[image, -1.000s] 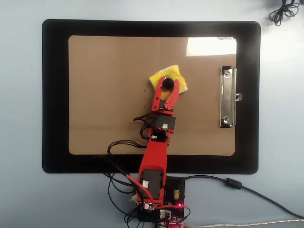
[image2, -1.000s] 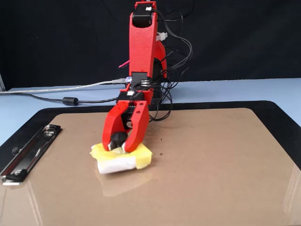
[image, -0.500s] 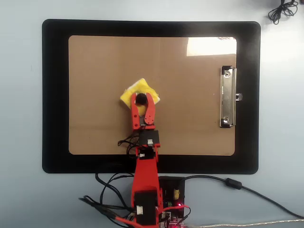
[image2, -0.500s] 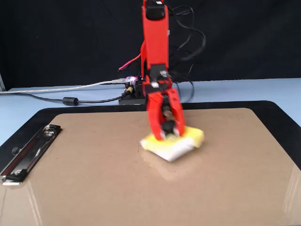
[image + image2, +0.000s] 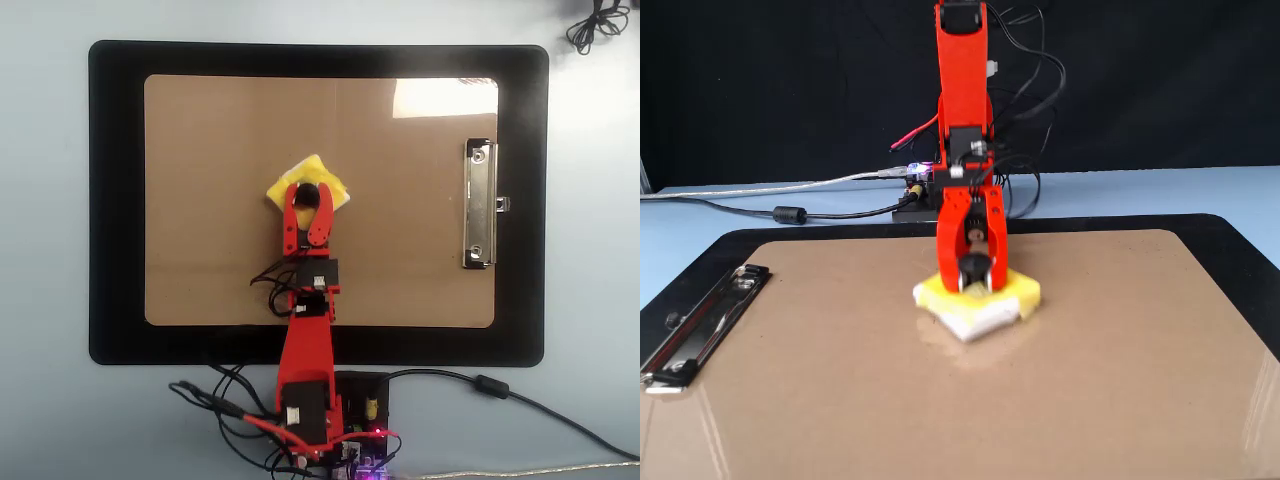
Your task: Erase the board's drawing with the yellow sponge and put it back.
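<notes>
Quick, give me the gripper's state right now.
Gripper: shut on the black knob of the yellow sponge, sponge pressed flat on the board.

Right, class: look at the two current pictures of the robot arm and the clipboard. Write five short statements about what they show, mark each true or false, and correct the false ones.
1. The yellow sponge lies on the brown board. True.
2. The hand is closed around the black knob on the sponge. True.
3. In the overhead view the metal clip is on the board's left edge. False: it is on the right edge.
4. The sponge lies on the black mat, off the board. False: it is near the middle of the board.
5. The board lies on top of the black mat. True.
</notes>
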Motion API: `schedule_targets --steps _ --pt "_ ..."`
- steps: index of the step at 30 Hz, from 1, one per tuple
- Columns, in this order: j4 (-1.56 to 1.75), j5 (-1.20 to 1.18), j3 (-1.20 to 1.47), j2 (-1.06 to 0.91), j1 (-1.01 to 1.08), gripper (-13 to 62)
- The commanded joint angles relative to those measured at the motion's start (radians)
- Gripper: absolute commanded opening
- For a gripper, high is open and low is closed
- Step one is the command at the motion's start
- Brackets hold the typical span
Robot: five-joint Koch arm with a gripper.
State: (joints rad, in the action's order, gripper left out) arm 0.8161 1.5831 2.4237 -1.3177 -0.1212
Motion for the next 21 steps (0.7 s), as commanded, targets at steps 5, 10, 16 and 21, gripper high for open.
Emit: schedule_targets --steps 5,10,16,21 --pt "0.043 0.035 0.055 0.043 -0.009 -8.2" --pt "0.101 0.034 0.443 -0.278 -0.018 -8.2" --pt "0.087 0.032 0.417 -0.305 -0.044 -8.2" --pt "0.083 0.032 0.029 0.075 -0.044 -8.2"
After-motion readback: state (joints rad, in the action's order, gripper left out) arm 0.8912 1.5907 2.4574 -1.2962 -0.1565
